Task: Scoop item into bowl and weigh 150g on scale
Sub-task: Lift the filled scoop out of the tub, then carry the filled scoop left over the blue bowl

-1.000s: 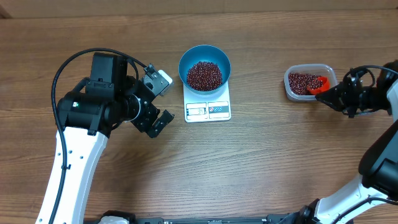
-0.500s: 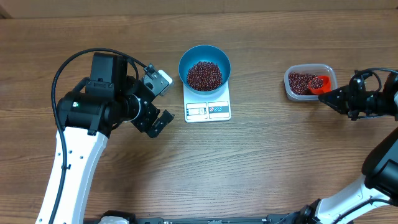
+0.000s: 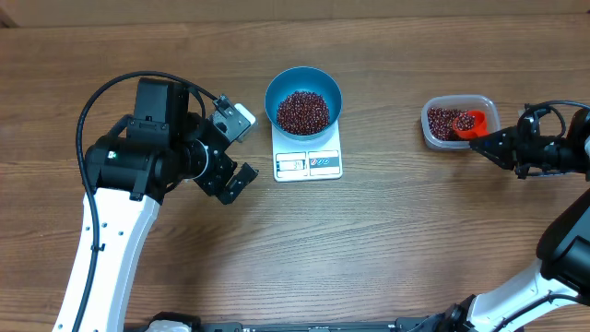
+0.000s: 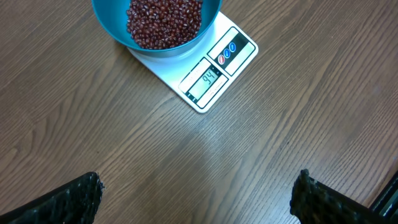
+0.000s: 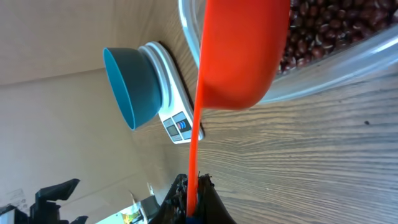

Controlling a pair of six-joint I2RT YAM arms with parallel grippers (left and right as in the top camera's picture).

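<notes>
While the right gripper (image 3: 495, 145) clamps the orange scoop (image 3: 472, 122), its cup over the tub (image 3: 489, 103) ahead, the left gripper (image 3: 240, 149) gapes wide, the scale (image 3: 309, 163) just ahead.

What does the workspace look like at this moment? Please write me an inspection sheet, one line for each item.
Surface: wooden table, brown grain.
Job's things: blue bowl of beans stands on the white scale; the display reads 94. More beans lie in a clear tub to the right.
Clutter: nothing seen.
Grippers: left gripper open and empty, beside the scale. Right gripper shut on the handle of the orange scoop, whose cup is at the tub.
Cables: black cable loops over the left arm.
Surroundings: pale board behind the far edge.
</notes>
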